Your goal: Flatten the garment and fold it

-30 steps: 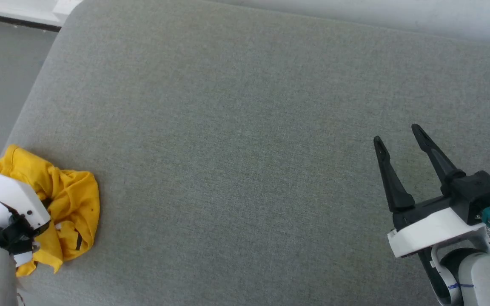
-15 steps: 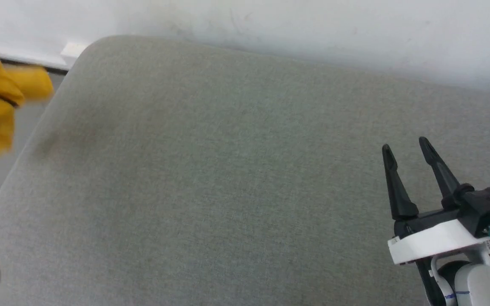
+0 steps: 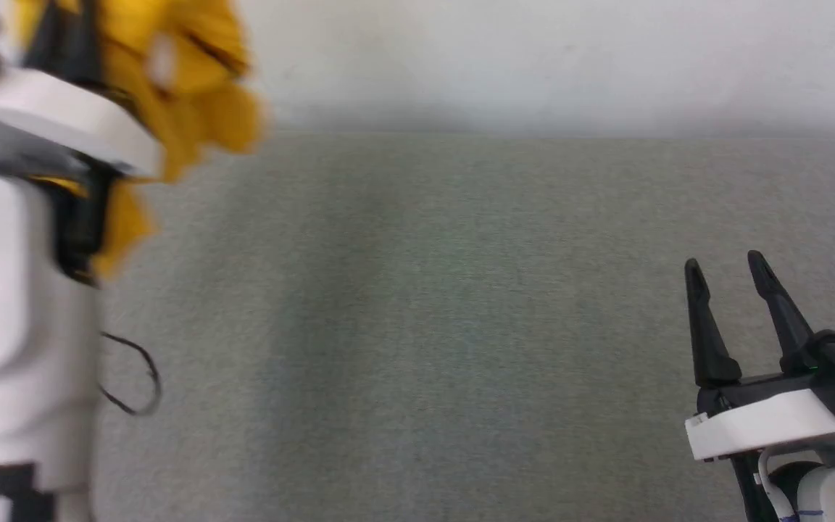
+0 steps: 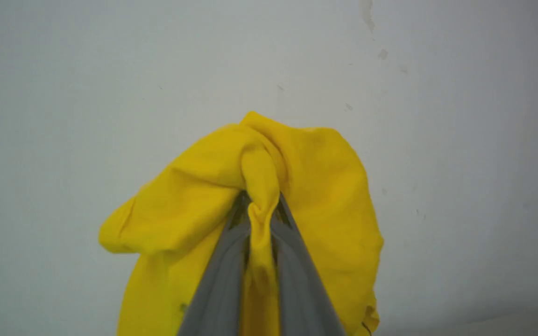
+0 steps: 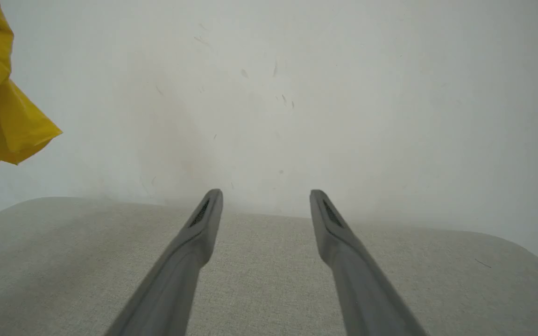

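Now: the shirt hangs up in the air in a bunch, high on the left, in front of the white wall.
Left gripper: its two fingers are pressed together on a twisted fold of the shirt, and the rest hangs down around them.
Right gripper: its fingers are spread and hold nothing; it waits low on the right, over the gray cushion, well apart from the shirt.
Cushion: it looks bare in the middle, so I think that is a good spot to lay the shirt.
How to do it well: I think the left arm should bring the shirt over the middle and lower it slowly, so it spreads out and does not fall in a heap. The right gripper could catch a loose edge and pull it flat.
Which way the shirt points: it is too bunched and blurry to find the neck or the hem. Its long way seems to run up and down, from the pinch to the loose end.
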Tool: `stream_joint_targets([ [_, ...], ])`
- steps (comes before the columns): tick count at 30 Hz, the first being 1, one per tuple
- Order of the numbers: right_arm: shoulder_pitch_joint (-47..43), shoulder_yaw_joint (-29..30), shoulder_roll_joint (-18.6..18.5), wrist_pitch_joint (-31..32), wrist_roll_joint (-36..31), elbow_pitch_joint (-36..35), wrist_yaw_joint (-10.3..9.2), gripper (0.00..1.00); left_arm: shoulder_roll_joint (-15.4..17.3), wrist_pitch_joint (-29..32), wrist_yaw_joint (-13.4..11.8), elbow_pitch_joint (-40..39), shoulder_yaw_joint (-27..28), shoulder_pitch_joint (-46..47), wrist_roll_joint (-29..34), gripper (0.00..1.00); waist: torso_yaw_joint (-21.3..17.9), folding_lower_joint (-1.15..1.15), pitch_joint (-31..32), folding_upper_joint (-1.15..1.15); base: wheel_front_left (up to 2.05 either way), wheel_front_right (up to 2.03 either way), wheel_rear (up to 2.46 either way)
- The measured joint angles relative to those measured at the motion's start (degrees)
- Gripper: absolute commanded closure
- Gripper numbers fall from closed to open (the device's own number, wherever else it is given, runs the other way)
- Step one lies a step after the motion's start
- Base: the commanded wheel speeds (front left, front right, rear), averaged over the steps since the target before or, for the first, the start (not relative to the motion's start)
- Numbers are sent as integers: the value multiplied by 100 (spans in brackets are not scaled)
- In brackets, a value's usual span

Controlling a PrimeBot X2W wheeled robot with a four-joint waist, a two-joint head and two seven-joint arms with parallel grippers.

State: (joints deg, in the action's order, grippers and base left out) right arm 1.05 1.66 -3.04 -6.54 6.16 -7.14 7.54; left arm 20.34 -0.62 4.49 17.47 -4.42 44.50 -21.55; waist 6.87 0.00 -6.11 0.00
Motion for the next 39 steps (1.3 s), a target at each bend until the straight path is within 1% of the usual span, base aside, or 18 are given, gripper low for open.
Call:
stream_joint_targets([
  [5, -18, 45, 1, -2, 67, -25, 0, 0, -730, 324, -24, -886, -743, -848, -19, 100, -465, 0, -5, 0, 0, 0, 0],
  [7, -20, 43, 0, -4, 103, -25, 0, 0, -975, 392, -57, -1043, -1034, -1244, -13, 100, -639, 0, -22, 0, 0, 0, 0],
  [10, -21, 15, 1, -8, 147, -23, 0, 0, -1266, 406, -109, -1026, -1310, -1942, -89, 100, -878, 0, -62, 0, 0, 0, 0],
  [13, -24, 19, 0, -33, 164, -14, 0, 0, -1428, 353, -152, -702, -1558, -2628, -203, 100, -1076, 0, -119, 0, 0, 0, 0],
  [16, -53, 25, 1, -64, 174, -3, 0, 0, -1450, 261, -322, -276, -1850, -3159, 22, 100, -1197, 0, -197, 0, 0, 0, 0],
  [18, -73, 43, 1, -73, 174, 27, 0, 0, -1454, 131, -405, -66, -1992, -3359, 182, 100, -1218, 1, -254, 0, 0, 0, 0],
  [20, -87, 48, 1, -73, 171, 49, 0, 0, -1488, 15, -404, 49, -2091, -3435, 186, 100, -1192, 1, -268, 0, 0, 0, 0],
  [21, -94, 46, 2, -71, 169, 53, 0, 0, -1504, -85, -404, 66, -2115, -3449, 191, 82, -1170, 0, -267, 0, 0, 0, 0],
  [22, -110, 49, 1, -71, 162, 54, 0, 0, -1529, -210, -404, 62, -2113, -3459, 175, 51, -1144, 1, -260, 0, 0, 0, 0],
  [23, -126, 53, 1, -70, 151, 57, 0, 0, -1541, -370, -404, 42, -2117, -3459, 175, 0, -1114, 1, -249, 0, 0, 0, 0],
  [27, -144, 15, 3, -54, 115, 55, 0, 0, -1603, -1021, -442, -230, -2043, -3457, 137, 0, -967, 0, -137, 0, 0, 0, 0],
  [29, -166, 13, 2, -46, 94, 48, 0, 0, -1625, -1210, -464, -426, -1963, -3459, 129, 0, -893, 0, -73, 0, 0, 0, 0],
  [34, -249, -16, 2, -2, 93, 36, 0, 0, -1608, -1371, -595, -917, -1571, -3482, 121, 0, -757, 0, 71, 0, 0, 0, 0],
  [39, -303, -29, 2, 31, 93, 8, 0, 0, -1526, -1411, -791, -1573, -776, -3745, 48, 0, -713, 0, 185, 0, 0, 0, 0],
])
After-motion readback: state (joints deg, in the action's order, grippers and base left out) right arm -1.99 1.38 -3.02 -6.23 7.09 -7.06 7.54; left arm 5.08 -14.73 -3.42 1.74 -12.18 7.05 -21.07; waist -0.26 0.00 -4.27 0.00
